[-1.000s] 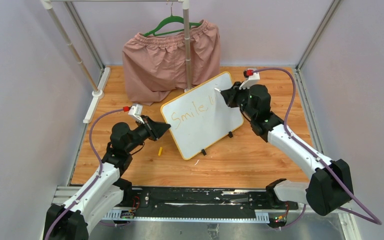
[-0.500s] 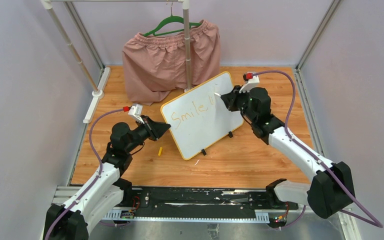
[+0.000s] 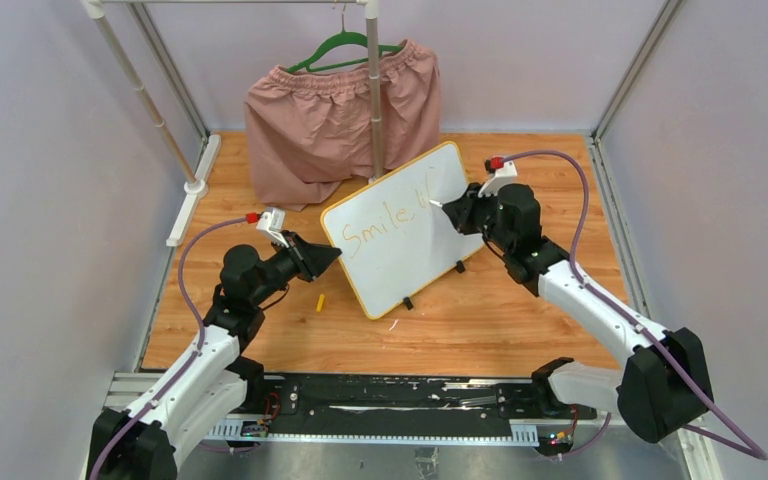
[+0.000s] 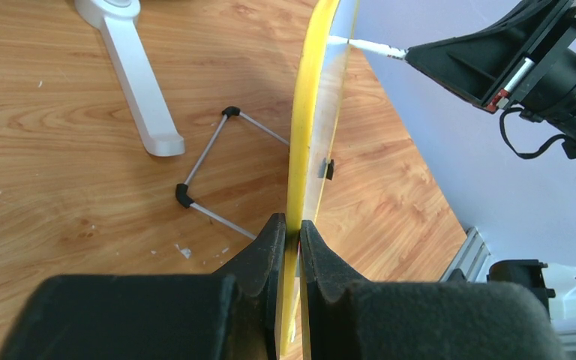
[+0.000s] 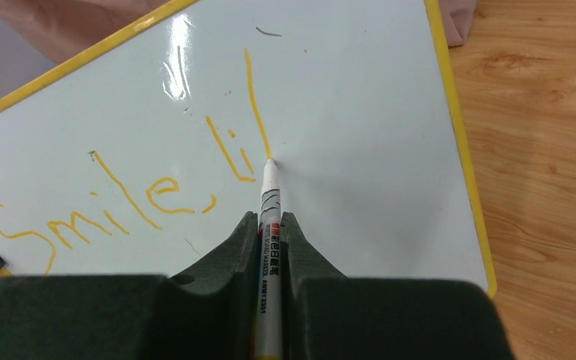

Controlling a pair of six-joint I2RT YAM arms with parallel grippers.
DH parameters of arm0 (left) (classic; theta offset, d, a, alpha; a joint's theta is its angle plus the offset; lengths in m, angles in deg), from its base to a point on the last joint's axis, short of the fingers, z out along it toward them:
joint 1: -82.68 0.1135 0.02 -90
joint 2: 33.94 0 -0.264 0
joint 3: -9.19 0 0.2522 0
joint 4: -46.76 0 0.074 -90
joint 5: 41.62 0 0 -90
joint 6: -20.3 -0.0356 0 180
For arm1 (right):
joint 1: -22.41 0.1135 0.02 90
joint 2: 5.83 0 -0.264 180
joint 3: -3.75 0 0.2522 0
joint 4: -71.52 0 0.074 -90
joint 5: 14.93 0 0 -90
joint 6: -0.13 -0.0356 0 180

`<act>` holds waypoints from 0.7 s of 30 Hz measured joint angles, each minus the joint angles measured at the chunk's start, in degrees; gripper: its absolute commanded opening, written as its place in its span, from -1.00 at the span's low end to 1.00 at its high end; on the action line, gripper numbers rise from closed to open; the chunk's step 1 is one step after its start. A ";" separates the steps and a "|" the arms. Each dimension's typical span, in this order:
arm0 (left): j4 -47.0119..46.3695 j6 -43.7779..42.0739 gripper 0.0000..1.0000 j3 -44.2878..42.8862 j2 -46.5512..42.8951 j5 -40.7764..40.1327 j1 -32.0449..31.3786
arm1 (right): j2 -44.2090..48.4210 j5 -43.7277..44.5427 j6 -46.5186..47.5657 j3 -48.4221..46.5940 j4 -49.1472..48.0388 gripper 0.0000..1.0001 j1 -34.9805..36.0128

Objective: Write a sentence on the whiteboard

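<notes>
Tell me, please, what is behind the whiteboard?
Behind the whiteboard stand a rack pole and hanging pink shorts. The left wrist view shows its wire stand on the table. From above, the board covers the pole's lower end.

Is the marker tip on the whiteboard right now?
Touching. Left wrist view, edge-on: the marker meets the whiteboard face tip-first, no gap.

Overhead view from behind, wrist views close, all sharing the whiteboard (image 3: 410, 258)
</notes>
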 measured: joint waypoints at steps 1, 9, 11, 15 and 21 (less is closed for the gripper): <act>-0.02 0.00 -1.00 0.00 0.00 -0.02 0.00 | 0.00 -0.17 -0.02 0.22 0.07 -1.00 0.00; -0.02 0.00 -1.00 0.00 -0.02 -0.02 0.00 | 0.55 -1.18 -0.74 1.99 0.83 -1.00 0.00; 0.00 0.00 -1.00 0.00 -0.02 -0.02 0.00 | 0.83 -1.33 -0.85 2.36 0.87 -1.00 0.00; 0.00 0.00 -1.00 0.00 -0.02 -0.02 0.00 | 1.07 -2.10 -1.05 3.08 1.03 -1.00 0.00; 0.00 0.00 -1.00 0.00 -0.02 -0.02 0.00 | 1.53 -3.02 -1.25 3.39 2.16 -1.00 0.02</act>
